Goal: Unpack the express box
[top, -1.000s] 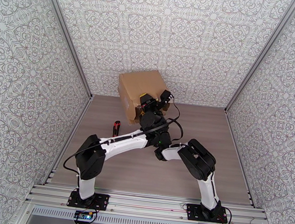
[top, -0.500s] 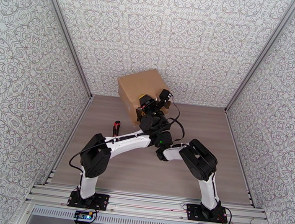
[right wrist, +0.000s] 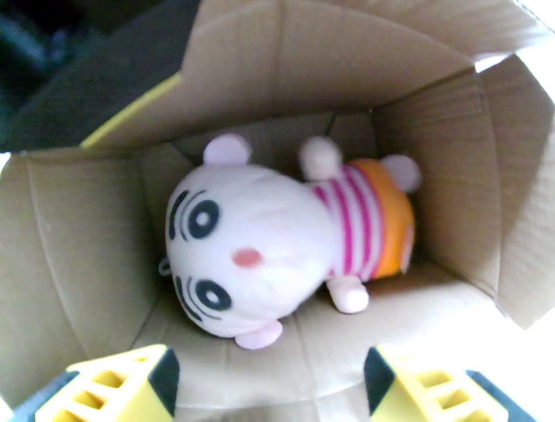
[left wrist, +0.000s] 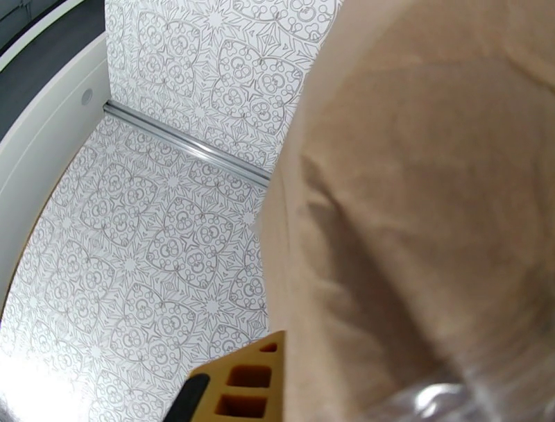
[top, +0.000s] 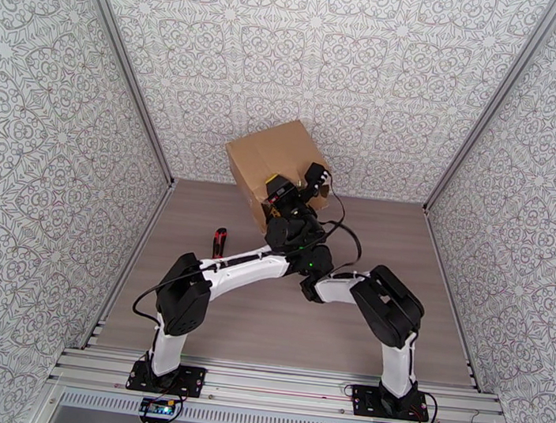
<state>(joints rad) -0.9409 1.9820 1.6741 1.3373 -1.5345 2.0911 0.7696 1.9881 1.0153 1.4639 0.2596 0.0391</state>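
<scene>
Status: express box [top: 272, 154] tipped up at far end of tabletop [top: 401, 253] near back wall [top: 386, 92], mouth facing the arms, prob. so plush toy [right wrist: 257, 257] inside can be reached. On a flap [right wrist: 277, 62], left tool [top: 277, 189] is pinched shut, apparently to hold box tilted & open. At the mouth, right tool [right wrist: 270, 382] w/ fingers [right wrist: 118, 389] wide apart, holding nothing; toy lies deeper in.

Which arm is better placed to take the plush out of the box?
Right. The right gripper, open, looks straight into the box at the plush lying inside. The left gripper is shut on the box's edge, holding it tipped.
</scene>
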